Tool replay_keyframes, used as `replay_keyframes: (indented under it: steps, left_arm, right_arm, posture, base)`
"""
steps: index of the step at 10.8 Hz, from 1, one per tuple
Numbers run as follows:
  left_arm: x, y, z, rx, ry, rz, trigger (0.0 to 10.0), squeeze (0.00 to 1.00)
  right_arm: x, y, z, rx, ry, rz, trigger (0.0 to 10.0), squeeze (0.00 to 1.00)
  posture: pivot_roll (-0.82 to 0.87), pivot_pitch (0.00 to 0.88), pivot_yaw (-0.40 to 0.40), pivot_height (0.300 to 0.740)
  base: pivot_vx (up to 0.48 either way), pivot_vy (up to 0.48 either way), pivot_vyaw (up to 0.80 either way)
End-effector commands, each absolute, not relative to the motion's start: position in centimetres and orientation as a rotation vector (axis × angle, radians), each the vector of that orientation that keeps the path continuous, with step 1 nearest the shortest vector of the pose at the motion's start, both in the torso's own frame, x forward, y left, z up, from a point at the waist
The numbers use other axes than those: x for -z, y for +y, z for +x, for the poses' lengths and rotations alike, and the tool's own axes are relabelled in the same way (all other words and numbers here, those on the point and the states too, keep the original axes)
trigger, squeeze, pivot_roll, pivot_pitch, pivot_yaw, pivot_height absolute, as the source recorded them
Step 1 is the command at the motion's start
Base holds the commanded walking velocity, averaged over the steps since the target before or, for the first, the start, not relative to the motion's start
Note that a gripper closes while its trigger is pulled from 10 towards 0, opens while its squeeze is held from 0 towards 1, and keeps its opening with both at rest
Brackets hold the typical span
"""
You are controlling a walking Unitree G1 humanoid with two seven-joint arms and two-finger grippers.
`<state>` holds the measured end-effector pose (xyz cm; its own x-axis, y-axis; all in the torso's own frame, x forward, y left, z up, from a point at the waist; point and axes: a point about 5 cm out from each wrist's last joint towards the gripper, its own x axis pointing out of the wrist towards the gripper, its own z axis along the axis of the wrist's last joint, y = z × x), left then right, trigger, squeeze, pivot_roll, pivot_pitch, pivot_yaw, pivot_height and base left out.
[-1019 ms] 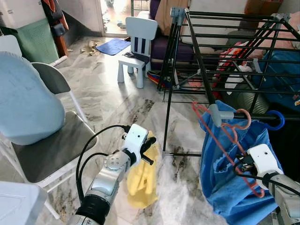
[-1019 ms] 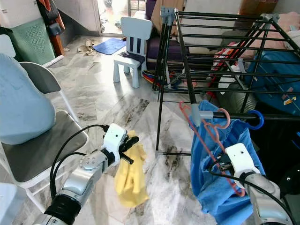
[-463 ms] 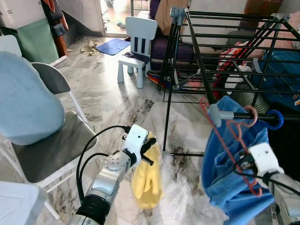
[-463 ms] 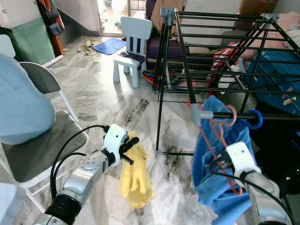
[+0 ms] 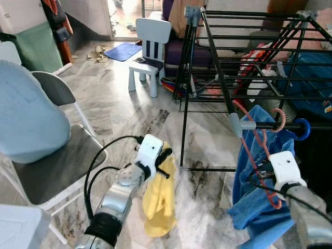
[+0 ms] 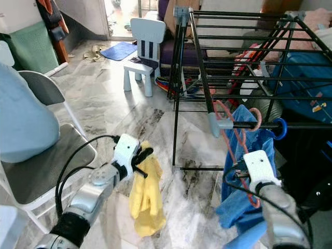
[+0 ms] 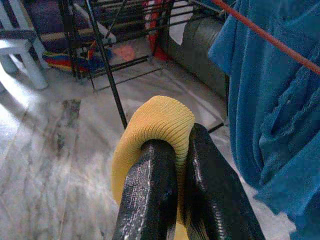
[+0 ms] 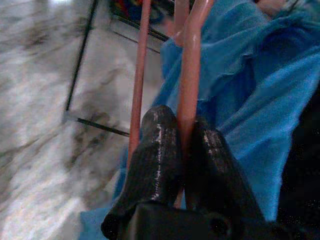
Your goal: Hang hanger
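Now our right gripper (image 8: 182, 150) clenches pink hanger (image 5: 257, 155) in front of blue cloth (image 5: 259, 207), hook over rack rail (image 5: 270, 126) at three o'clock. Left gripper (image 7: 182, 165) pinches yellow cloth (image 5: 160, 199). Risk: hook slips off if released crooked.

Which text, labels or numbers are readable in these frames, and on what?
None readable.
Yellow tag at the right edge behind the rack: too small to tell if it bears print.
Left hand shut on the yellow cloth, right hand shut on the hanger in front of the blue cloth: no markings on any.
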<state>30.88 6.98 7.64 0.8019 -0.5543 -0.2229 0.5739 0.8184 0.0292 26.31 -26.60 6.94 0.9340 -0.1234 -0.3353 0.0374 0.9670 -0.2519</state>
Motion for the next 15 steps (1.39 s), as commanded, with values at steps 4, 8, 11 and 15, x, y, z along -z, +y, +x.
replay_keyframes:
  steps: [4,8,11,15]
  left_arm:
    - [-9.1,7.7,31.7,0.560,0.118,0.124,10.0,0.00]
    - [-8.6,8.7,31.5,0.538,0.133,0.150,10.0,0.00]
    - [-8.8,8.1,31.5,0.538,0.126,0.138,10.0,0.00]
    - [-9.1,8.0,31.5,0.558,0.119,0.132,10.0,0.00]
  right_arm:
    - [-8.5,-24.0,24.8,0.170,0.237,-0.175,10.0,0.00]
    - [-7.0,-21.2,21.1,0.292,0.270,-0.068,10.0,0.00]
    - [-6.2,-20.5,20.6,0.334,0.308,-0.032,10.0,0.00]
    - [-6.5,-20.3,20.9,0.344,0.305,-0.026,10.0,0.00]
  posture:
    - [-0.01,0.000,-0.023,0.740]
    - [-0.04,0.000,0.000,0.740]
    - [-0.04,0.000,-0.009,0.740]
    - [-0.04,0.000,-0.015,0.740]
  base:
    - [0.000,0.000,0.00]
    - [0.000,0.000,0.00]
    - [0.000,0.000,0.00]
    - [-0.271,0.000,0.00]
